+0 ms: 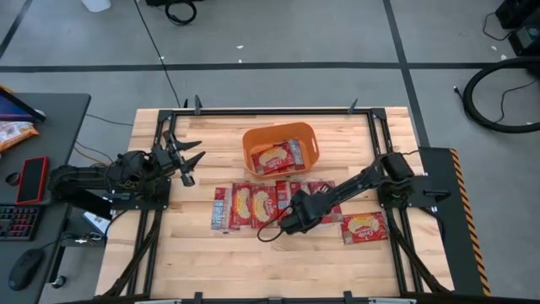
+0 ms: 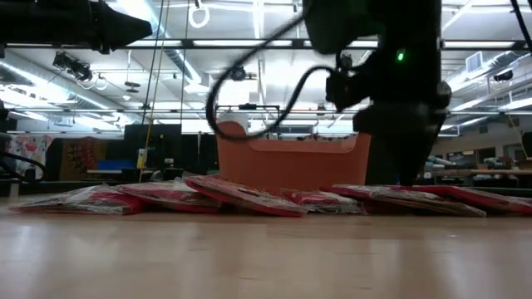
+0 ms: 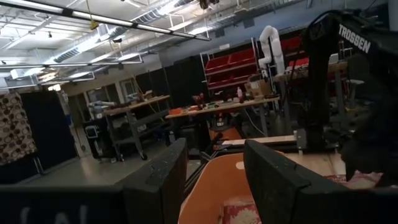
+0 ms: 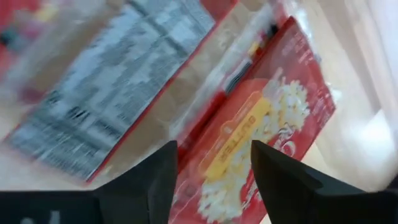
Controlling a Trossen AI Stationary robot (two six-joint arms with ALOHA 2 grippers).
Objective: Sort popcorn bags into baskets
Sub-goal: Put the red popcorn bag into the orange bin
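Two arms are in view, and the right gripper (image 1: 291, 221) is the nearer: it hangs low over the row of popcorn bags (image 1: 253, 205) on the worktop's middle, fingers about half open with a butter-labelled bag (image 4: 249, 134) straight beneath them, its long axis running between the fingers. About five bags lie in that row, one more (image 1: 364, 227) toward the right edge, and two in the orange basket (image 1: 309, 136) near the far edge. The left gripper (image 1: 187, 158) waits open near the left edge.
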